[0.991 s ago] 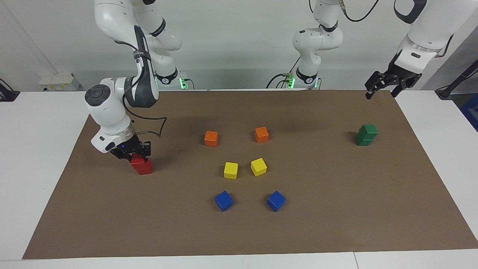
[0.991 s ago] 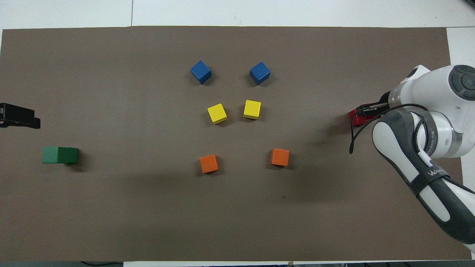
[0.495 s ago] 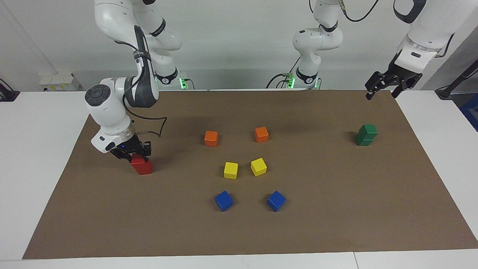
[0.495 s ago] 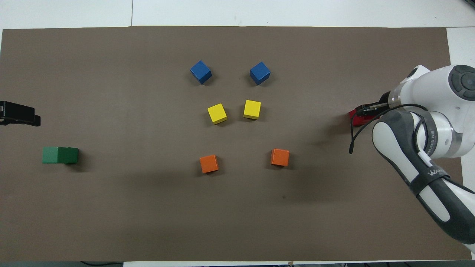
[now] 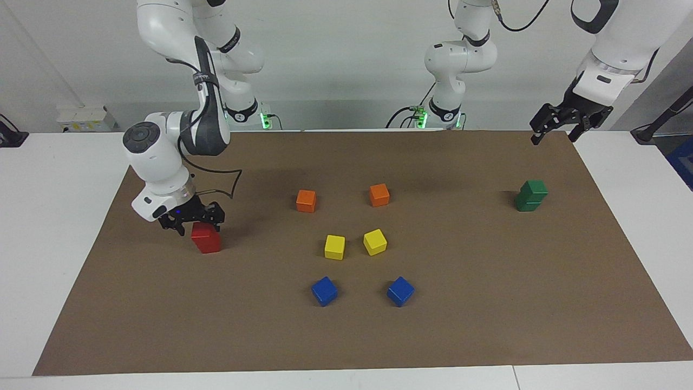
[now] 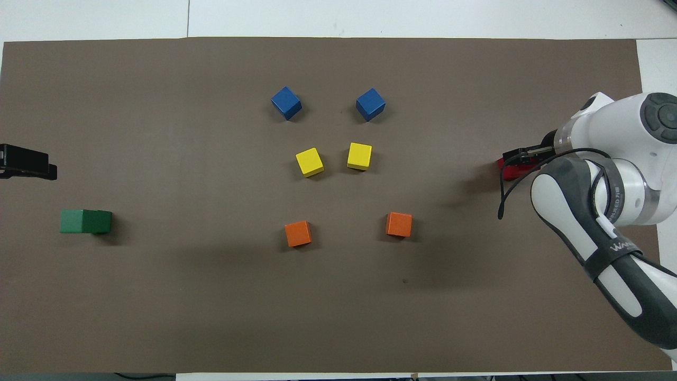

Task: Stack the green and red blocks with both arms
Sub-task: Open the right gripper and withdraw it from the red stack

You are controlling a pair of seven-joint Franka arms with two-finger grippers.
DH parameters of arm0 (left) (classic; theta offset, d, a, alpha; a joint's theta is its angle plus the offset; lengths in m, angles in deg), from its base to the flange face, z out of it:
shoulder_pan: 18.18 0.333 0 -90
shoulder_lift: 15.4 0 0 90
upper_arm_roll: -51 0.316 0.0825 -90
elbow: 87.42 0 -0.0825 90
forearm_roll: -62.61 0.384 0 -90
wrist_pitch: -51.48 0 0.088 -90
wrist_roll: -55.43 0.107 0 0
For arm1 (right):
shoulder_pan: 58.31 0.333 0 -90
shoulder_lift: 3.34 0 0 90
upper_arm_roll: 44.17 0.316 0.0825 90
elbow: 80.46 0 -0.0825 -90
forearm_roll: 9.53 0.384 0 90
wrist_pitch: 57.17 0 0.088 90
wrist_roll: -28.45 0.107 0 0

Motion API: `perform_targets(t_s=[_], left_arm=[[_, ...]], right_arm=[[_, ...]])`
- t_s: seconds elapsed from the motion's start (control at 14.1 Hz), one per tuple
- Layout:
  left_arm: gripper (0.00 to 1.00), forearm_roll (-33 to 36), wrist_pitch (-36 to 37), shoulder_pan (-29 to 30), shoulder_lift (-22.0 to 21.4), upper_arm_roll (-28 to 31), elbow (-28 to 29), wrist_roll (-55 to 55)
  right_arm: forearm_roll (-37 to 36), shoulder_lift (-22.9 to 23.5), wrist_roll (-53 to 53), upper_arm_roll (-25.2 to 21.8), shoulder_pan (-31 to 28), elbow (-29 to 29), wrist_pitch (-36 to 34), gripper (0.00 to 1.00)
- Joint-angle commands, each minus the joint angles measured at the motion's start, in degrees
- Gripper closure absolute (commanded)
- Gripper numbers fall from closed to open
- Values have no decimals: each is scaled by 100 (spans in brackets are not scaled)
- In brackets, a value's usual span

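Observation:
Two red blocks [image 5: 206,239] stand stacked on the brown mat toward the right arm's end; in the overhead view only a red edge [image 6: 509,171] shows under the hand. My right gripper [image 5: 195,220] is open just over the top red block, one finger on each side, and it also shows in the overhead view [image 6: 523,156]. Two green blocks [image 5: 531,195] stand stacked toward the left arm's end, the top one slightly offset; the stack also shows in the overhead view [image 6: 85,221]. My left gripper [image 5: 556,134] hangs open and empty, raised over the middle of the mat's edge on the left arm's side, away from the green stack; it shows in the overhead view [image 6: 26,164] too.
In the mat's middle stand two orange cubes [image 5: 306,200] [image 5: 379,194], two yellow cubes [image 5: 334,246] [image 5: 374,241] and two blue cubes [image 5: 324,291] [image 5: 400,291], each pair farther from the robots than the last. The brown mat [image 5: 487,303] covers a white table.
My right gripper has opened off the top red block and risen slightly; the red stack stays put. My left gripper has barely moved.

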Motion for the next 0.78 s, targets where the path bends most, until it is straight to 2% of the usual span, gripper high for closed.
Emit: perform_targets(t_s=[0.0, 0.21, 0.5, 0.71], left_arm=[[0, 81, -186, -35, -155, 44, 181, 46], [0, 81, -177, -35, -164, 62, 190, 46], [0, 81, -186, -26, -164, 71, 190, 46], [0, 81, -177, -26, -164, 71, 190, 46]], right_arm=[[101, -133, 45, 42, -4, 159, -157, 0], [93, -457, 273, 121, 14, 869, -1086, 0], [93, -1204, 459, 280, 14, 1345, -2054, 0], [84, -1285, 459, 262, -56, 1976, -3010, 0]])
